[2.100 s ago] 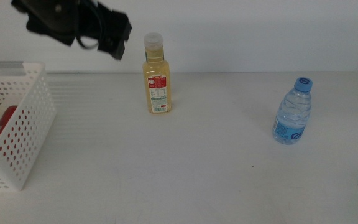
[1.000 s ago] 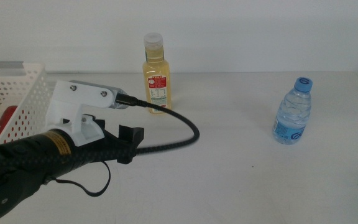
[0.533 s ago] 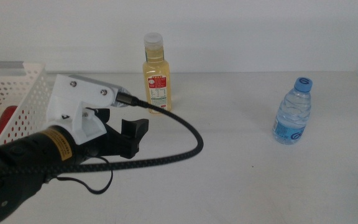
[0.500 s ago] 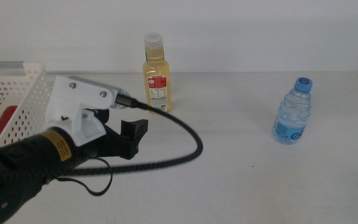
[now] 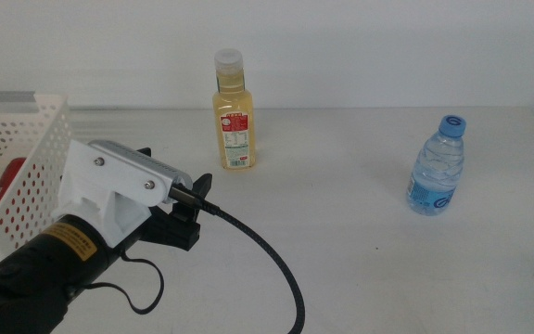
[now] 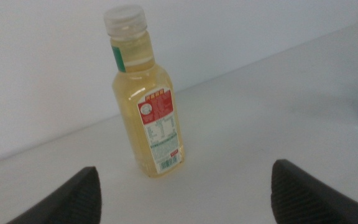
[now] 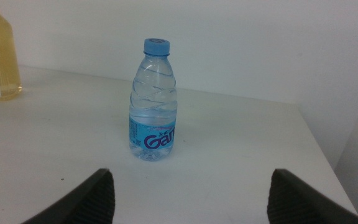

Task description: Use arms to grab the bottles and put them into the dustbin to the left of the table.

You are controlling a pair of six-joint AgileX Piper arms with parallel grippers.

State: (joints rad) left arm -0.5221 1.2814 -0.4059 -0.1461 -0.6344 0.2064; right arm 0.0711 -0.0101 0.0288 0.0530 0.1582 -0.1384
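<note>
Plain white tabletop (image 5: pixel 341 278) with a blank white wall behind it, that's all we've got for a setting. Nearest the middle camera is our left gripper (image 5: pixel 185 219), at the end of the arm with the white housing and black cable, hovering low over the table's near left side. In its wrist view the two dark jaws sit wide apart with nothing between them, aimed straight at the tall clear bottle of yellow juice with a white cap and red-white label (image 6: pixel 146 99).

Our right gripper (image 7: pixel 188 186) doesn't show in the middle view at all; its wrist camera has the jaws spread wide and empty too, facing the small clear water bottle with a blue cap and blue label (image 7: pixel 153 102), which stands upright on the right side of the table, well apart from the juice.

At far left is the white perforated plastic basket (image 5: pixel 40 176), our dustbin, with something red (image 5: pixel 1 186) already lying inside, probably the can.

So we reckon one item is binned and we're on the approach to the juice. Next move: push forward until the jaws straddle the bottle's body, then close.

Count: two bottles on the table, one red thing binned, one basket, one arm in view.
</note>
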